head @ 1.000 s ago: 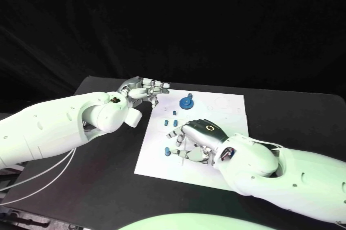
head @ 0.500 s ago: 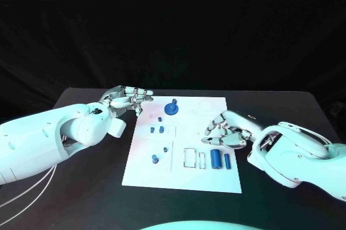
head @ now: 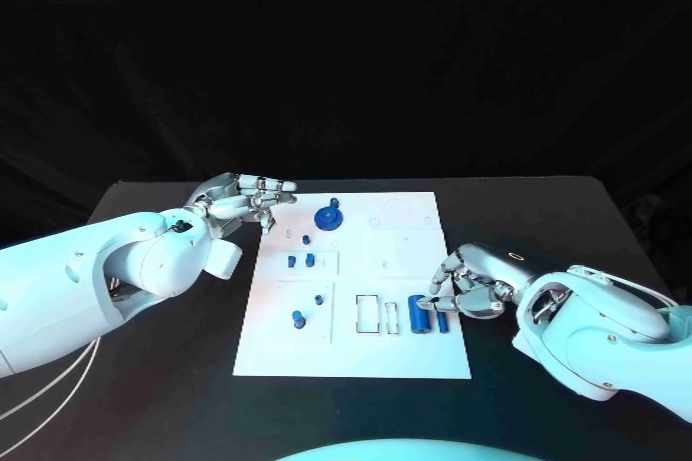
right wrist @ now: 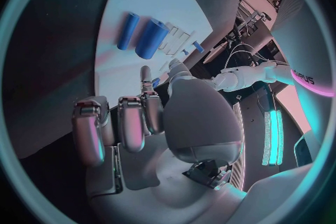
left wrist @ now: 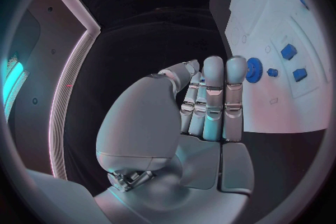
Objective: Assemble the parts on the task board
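Since a moment ago your right hand (head: 472,284) has slid down beside the two blue cylinders (head: 427,314) on the task board (head: 361,356), fingers curled, holding nothing. They look light, stiff, slick: pinch mid-length.

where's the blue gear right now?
Head view: the round blue gear sits at the far end of the white task board, toward its left side, just right of the left robot hand.

White board (head: 418,361) on the black counter (head: 144,381), carrying a blue gear (head: 330,218) and two blue cylinders (head: 420,315). Left hand (head: 242,196) at its far corner; right hand (head: 472,281) beside the cylinders, fingers (head: 444,299) curled.
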